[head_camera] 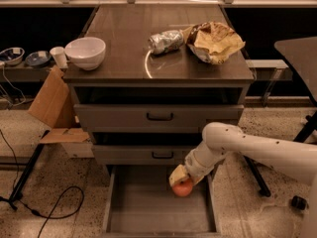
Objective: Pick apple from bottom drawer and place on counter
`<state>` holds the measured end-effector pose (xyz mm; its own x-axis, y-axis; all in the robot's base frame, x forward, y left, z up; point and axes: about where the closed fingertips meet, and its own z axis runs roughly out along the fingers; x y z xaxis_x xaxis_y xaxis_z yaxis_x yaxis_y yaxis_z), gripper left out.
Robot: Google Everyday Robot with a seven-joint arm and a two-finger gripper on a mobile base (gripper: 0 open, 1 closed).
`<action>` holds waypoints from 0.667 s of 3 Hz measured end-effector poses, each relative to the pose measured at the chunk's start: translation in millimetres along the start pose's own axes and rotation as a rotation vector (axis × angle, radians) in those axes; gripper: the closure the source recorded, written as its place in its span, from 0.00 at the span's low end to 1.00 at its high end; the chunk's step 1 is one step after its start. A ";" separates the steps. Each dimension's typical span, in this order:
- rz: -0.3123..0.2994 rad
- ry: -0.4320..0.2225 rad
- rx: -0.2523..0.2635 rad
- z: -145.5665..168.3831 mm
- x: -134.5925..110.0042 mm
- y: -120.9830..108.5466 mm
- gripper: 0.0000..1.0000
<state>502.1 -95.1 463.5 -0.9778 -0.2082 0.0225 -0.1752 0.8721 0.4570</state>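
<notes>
This looks like a robotics lab: speckled floor [44, 182], loose cable [54, 207], a cardboard box [49, 103] by the bench's [124, 38] left edge. Below its front edge, a white robot arm's [257, 145] pincer [180, 178] grips an apple [183, 188] over the open drawer [143, 207].

Apple [183, 188] red-orange, held in pale yellow gripper [178, 177] over bottom drawer [143, 209], plain grey. Counter [124, 38] glossy brown-grey. Bowl [85, 52] white; foil [166, 41] silver.
</notes>
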 end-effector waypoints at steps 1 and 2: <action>-0.046 -0.017 0.044 -61.1 9.1 22.6 1.00; -0.046 -0.017 0.044 -61.2 9.2 22.6 1.00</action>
<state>496.2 -104.4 528.4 -0.9703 -0.2414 -0.0131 -0.2246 0.8804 0.4177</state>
